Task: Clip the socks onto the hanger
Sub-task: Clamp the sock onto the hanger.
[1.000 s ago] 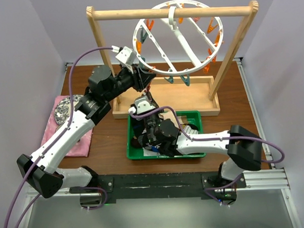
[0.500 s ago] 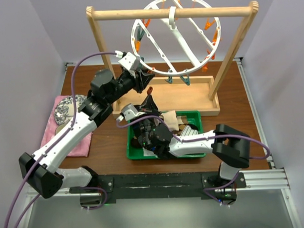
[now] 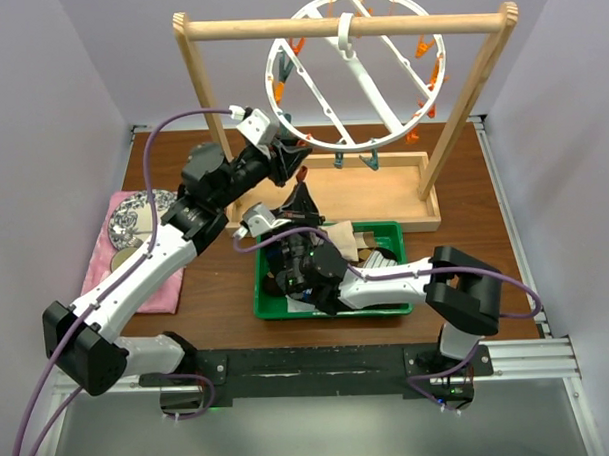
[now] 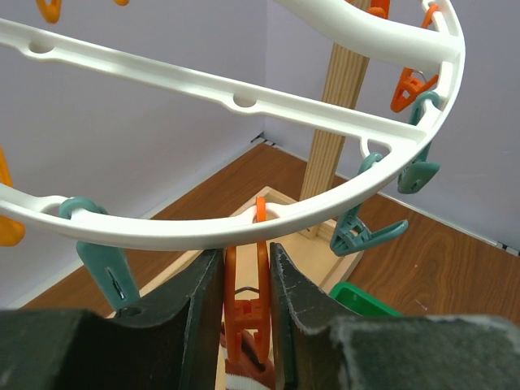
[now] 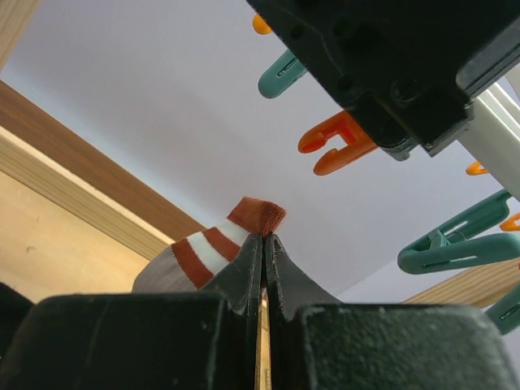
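The white ring hanger (image 3: 370,84) hangs by its hook from the wooden bar. My left gripper (image 3: 295,171) is shut on an orange peg (image 4: 246,301) hanging from the ring's lower left rim (image 4: 203,231), with one finger on each side of it. My right gripper (image 3: 302,200) is shut on the cuff of a sock (image 5: 219,244) with rust and white stripes, and holds it up just under that peg (image 5: 337,138). The sock's cuff shows at the peg's lower end in the left wrist view (image 4: 244,378). More socks (image 3: 345,237) lie in the green tray.
The green tray (image 3: 397,228) sits in front of the wooden frame's base (image 3: 383,190). The frame's round bar (image 3: 278,29) spans the top. A pink cloth (image 3: 136,284) with a patterned piece (image 3: 134,214) lies at the left. Teal pegs (image 4: 366,231) hang nearby.
My right gripper has turned and still holds the sock up close under the orange peg. My left gripper has shifted slightly with the ring, which has swung a little.
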Robot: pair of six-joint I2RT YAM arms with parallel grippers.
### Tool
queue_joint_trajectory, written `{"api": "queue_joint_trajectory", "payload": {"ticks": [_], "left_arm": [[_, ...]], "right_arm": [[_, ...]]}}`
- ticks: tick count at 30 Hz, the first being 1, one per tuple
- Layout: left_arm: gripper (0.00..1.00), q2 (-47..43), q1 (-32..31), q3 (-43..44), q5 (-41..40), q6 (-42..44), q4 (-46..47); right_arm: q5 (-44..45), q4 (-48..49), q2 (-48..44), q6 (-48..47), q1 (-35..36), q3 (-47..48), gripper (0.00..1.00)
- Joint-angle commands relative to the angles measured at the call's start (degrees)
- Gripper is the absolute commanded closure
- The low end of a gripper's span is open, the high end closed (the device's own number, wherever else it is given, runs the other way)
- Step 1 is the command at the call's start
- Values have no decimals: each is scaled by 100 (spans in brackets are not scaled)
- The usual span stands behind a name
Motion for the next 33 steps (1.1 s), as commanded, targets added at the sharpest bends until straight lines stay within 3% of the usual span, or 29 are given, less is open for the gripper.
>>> {"api": "queue_joint_trajectory", "payload": {"ticks": [1, 10, 22, 33], "left_arm": [[100, 77, 60, 118, 287, -239, 135], [100, -2, 165, 66, 471, -950, 179], [100, 7, 156, 22, 524, -1065, 259], [100, -46, 192, 13, 471, -1039, 259]], "right_arm": [[-286, 2653, -221, 52, -139, 248, 100], [-313, 2644, -63, 298, -140, 503, 100], [-392, 2644, -54, 421, -140, 679, 100], [-76, 2644, -502, 684, -140, 21, 100]]}}
